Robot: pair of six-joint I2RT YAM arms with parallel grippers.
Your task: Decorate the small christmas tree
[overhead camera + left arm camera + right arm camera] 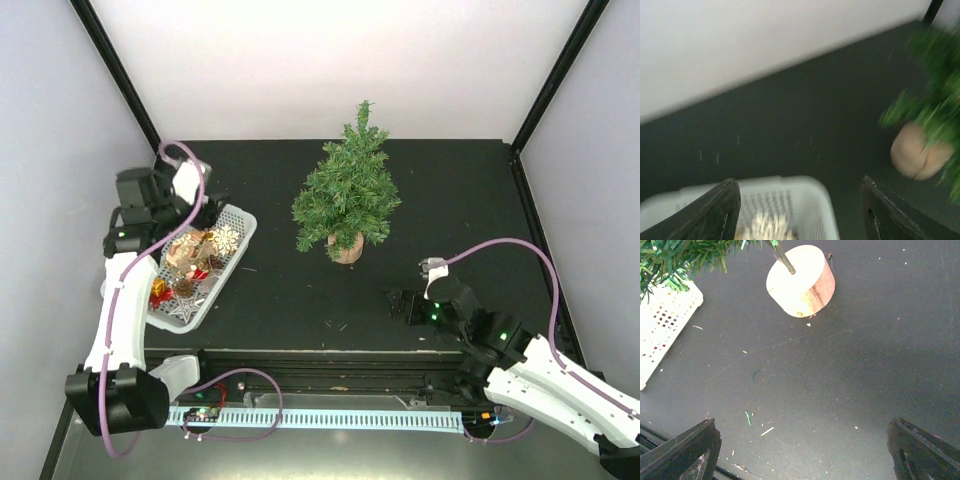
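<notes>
The small christmas tree (347,190) stands upright on its round wood-slice base (345,247) at the middle of the black table; the right wrist view shows that base (800,281) under green branches (675,257). My left gripper (205,208) hovers over the far end of the white basket (238,222), jaws open and empty; the left wrist view, blurred, shows the basket's rim (790,185) between the fingers (715,212) and the tree (932,80) at right. My right gripper (405,303) stands open near the table's front, nothing between its fingertips (685,447).
The white basket holds several ornaments (195,262): snowflakes, pine cones, red and gold pieces. Its corner (662,325) shows in the right wrist view. Loose green needles (748,417) lie on the table. White walls enclose the table on three sides.
</notes>
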